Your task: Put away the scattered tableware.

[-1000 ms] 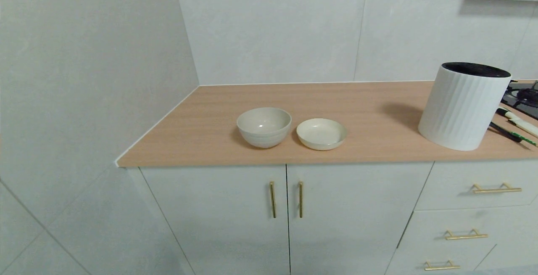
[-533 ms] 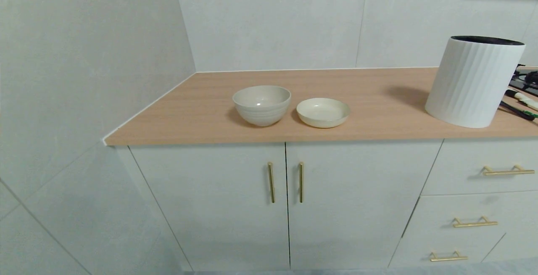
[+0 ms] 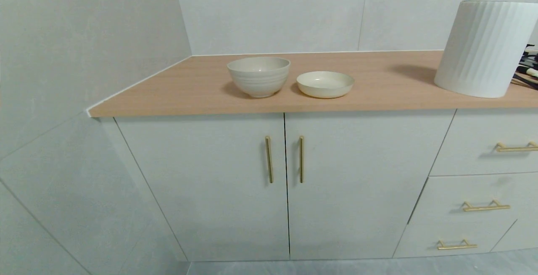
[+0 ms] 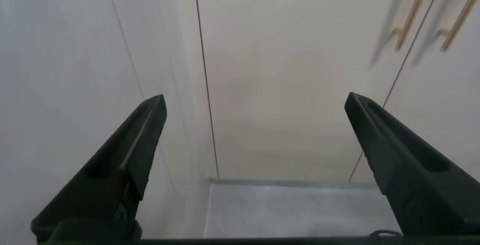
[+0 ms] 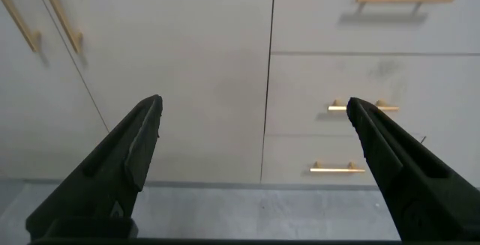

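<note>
On the tabletop (image 3: 391, 94) the bowl (image 3: 259, 76) and dish (image 3: 325, 84) stand side by side, above the left gripper (image 4: 255, 104) and right gripper (image 5: 253, 104), both low before the cabinet doors (image 3: 227, 182) with fingers wide and empty; the bowl is judged nearer the left arm.

Tableware on the wooden countertop (image 3: 176, 94): one deep ribbed bowl (image 3: 258, 75) and one shallow dish (image 3: 325, 84), two pieces in all; also one tall white ribbed canister (image 3: 485, 48) and a cluster of dark utensils (image 3: 528, 73) at the far right edge, number not countable. Cabinet below: two doors, left door (image 3: 201, 182) and right door (image 3: 357, 182), carrying two upright brass handles, left handle (image 3: 269, 159) and right handle (image 3: 301, 159); three drawers with three horizontal brass pulls, top pull (image 3: 517, 146), middle pull (image 3: 485, 206), bottom pull (image 3: 457, 245). Grippers: two, left gripper (image 4: 255, 99) and right gripper (image 5: 254, 101).
</note>
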Motion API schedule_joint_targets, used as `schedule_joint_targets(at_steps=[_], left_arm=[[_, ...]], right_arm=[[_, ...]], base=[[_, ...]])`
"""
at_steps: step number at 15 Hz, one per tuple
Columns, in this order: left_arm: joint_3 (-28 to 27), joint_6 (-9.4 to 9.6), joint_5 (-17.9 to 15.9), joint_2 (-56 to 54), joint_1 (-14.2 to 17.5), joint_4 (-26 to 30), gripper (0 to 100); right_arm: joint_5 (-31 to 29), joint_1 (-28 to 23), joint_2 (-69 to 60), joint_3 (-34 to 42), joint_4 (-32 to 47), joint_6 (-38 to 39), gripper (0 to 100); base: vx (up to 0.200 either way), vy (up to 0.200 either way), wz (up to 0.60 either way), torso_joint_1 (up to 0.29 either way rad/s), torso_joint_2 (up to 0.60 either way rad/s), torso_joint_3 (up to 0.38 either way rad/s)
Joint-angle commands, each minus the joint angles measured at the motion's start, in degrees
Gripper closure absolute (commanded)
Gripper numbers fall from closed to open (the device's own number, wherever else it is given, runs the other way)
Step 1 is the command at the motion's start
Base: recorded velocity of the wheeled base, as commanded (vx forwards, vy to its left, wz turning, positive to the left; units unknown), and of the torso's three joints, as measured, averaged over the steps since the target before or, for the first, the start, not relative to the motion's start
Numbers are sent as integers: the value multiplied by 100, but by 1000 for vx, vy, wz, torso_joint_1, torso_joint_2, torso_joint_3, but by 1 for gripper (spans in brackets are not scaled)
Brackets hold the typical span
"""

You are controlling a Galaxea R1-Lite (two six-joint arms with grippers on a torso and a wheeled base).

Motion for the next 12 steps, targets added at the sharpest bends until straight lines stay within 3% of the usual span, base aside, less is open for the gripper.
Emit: schedule_joint_targets(at_steps=[1, 12], left_arm=[[0, -2, 2, 0, 2, 0, 0], [0, -11, 2, 0, 2, 0, 0]], right_arm=[[1, 2, 7, 0, 0, -2, 0], [-7, 2, 7, 0, 0, 7, 0]], base=[[0, 0, 0, -100, 378, 271], [0, 0, 0, -9, 37, 25]])
